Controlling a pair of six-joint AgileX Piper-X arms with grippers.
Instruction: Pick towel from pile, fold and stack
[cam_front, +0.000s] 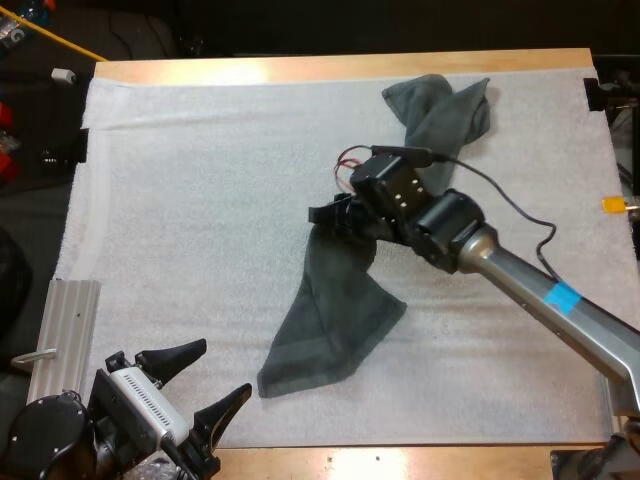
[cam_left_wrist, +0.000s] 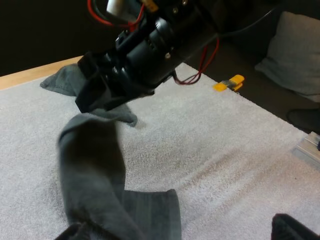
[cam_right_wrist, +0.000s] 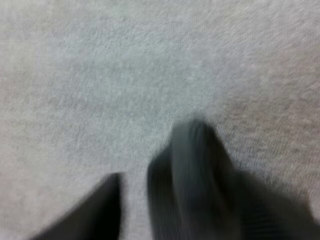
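- Towels (cam_front: 335, 320): dark grey-green. Two lie in a line across the mat (cam_front: 180, 200).
- One sits crumpled toward the mat's far right. The other's near end spreads into a wider flap, flat on the mat close to the near edge and about midway across.
- The near towel narrows toward its far end, which stops at my right gripper (cam_front: 328, 215). In the left wrist view the cloth there rises off the mat in a hump just below that gripper.
- The stretch beneath the gripper is hidden.
- Right gripper: over the middle of the mat, at the near towel's narrow part, pointing toward the mat's left side. Its arm comes in from the right and crosses above the towels.
- Right claw state: the right wrist view is smeared, showing a fold of towel close in over bare mat. I cannot tell whether the claw is clamped on the cloth.
- Left gripper (cam_front: 200, 382): at the mat's near left, over its near edge. Its jaws are spread wide and hold nothing.
- It is near the flap's nearest corner and does not touch it.
- A ribbed metal bar (cam_front: 65, 330) lies along the mat's left edge, just beyond the left gripper.
- The table (cam_front: 300, 68) shows as wood past the mat's far side.
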